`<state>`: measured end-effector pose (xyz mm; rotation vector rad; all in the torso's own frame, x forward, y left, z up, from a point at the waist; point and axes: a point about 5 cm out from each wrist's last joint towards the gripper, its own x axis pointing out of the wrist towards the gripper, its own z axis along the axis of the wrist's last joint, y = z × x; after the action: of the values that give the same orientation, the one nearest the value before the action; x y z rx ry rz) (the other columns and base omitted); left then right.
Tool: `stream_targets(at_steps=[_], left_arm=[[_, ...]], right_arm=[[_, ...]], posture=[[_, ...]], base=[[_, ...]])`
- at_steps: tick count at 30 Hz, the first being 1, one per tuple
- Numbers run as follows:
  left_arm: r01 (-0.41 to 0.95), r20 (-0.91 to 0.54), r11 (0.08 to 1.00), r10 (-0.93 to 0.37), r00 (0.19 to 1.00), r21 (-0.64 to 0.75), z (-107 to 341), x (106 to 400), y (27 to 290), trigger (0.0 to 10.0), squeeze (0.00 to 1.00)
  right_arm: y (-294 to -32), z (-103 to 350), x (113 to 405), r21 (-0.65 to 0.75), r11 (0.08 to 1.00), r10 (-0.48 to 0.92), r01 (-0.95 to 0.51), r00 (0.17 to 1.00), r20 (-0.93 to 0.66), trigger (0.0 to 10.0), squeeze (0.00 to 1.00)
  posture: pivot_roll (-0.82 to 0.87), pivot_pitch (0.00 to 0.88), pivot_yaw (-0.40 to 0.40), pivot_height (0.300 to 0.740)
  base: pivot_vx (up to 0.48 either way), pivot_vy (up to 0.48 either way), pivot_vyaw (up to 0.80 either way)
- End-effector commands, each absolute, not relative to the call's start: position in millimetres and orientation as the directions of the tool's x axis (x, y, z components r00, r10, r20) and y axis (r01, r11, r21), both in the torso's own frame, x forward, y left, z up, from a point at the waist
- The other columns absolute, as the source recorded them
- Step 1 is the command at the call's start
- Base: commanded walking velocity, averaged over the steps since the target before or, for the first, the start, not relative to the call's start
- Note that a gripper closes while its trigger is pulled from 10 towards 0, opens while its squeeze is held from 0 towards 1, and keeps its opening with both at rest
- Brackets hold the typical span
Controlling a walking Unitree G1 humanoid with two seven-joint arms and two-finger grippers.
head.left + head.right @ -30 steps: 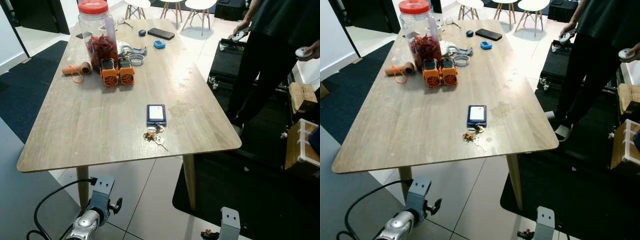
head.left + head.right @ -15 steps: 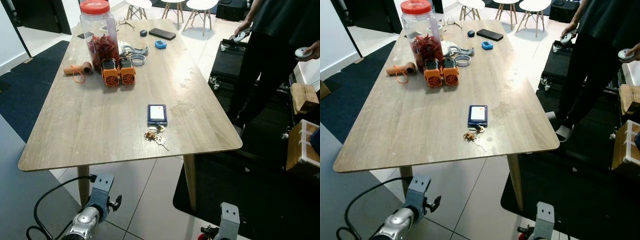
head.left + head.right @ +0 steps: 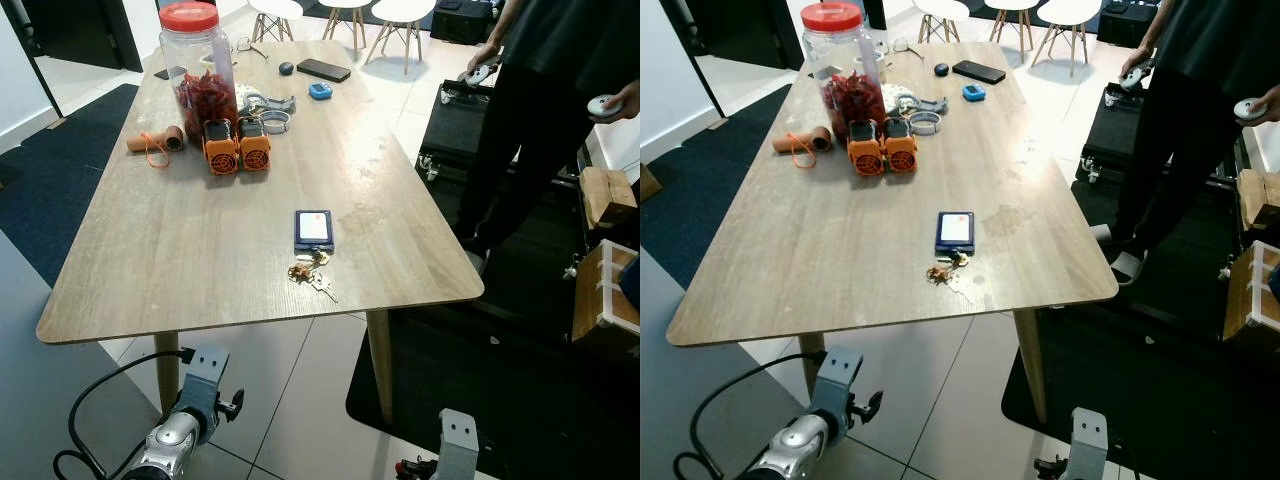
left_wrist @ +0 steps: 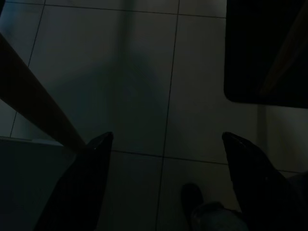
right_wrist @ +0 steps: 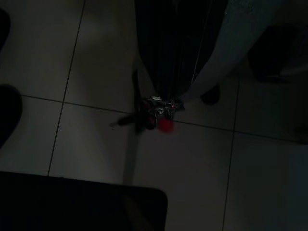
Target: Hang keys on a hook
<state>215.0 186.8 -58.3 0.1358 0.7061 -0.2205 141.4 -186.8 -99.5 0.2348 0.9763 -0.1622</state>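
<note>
Both of the robot's arms hang low beside its body, below the near edge of the table. Its left gripper (image 4: 163,144) points down at a pale tiled floor in deep shade, its two black fingers (image 4: 91,168) spread wide apart with nothing between them. For the right gripper, I cannot tell how its fingers stand; its wrist view is dark, showing floor tiles, a dark mat edge and a small red-tipped fitting (image 5: 161,120).

Ahead of both arms, a long wooden table (image 3: 180,240) stretches away. The keys (image 3: 310,272) lie flat on the tabletop near its closest edge, a little right of centre, well apart from both grippers and higher than them. Touching the bunch on its far side is a small dark blue card holder (image 3: 313,229) with a white and red card face showing.

Farther along the table on the left stand two orange boxy devices (image 3: 237,146) side by side, with a cardboard tube and orange cord (image 3: 152,141) to their left. Behind them is a tall clear jar with a red lid (image 3: 199,62), holding red contents. Near the far end lie rolls of tape (image 3: 272,116), a small blue item (image 3: 319,90) and a black phone (image 3: 323,69).

To the right of the table stands a person in dark clothes (image 3: 540,110), a controller in each hand. White stools (image 3: 400,20) stand beyond the table's far end.
</note>
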Motion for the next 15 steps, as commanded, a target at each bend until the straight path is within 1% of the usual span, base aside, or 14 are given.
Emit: stream_targets(at_steps=[1, 15], left_arm=[[0.256, -0.672, 0.965, -0.152, 0.724, 0.057, -60.2, 212.5, 188.4, 10.0, 0.00], [0.255, -0.675, 0.965, -0.148, 0.723, 0.062, -60.4, 212.6, 188.4, 10.0, 0.00]], right_arm=[[-186.1, -100.4, 139.6, 0.119, 0.965, -0.027, 0.232, 0.541, -0.840, 10.0, 0.00], [-185.7, -100.1, 140.5, 0.120, 0.967, -0.022, 0.224, 0.541, -0.841, 10.0, 0.00]], posture=[[0.09, 0.008, -0.011, 0.740], [0.08, 0.010, -0.012, 0.740]], base=[[0.000, 0.000, 0.00], [0.000, 0.000, 0.00]])
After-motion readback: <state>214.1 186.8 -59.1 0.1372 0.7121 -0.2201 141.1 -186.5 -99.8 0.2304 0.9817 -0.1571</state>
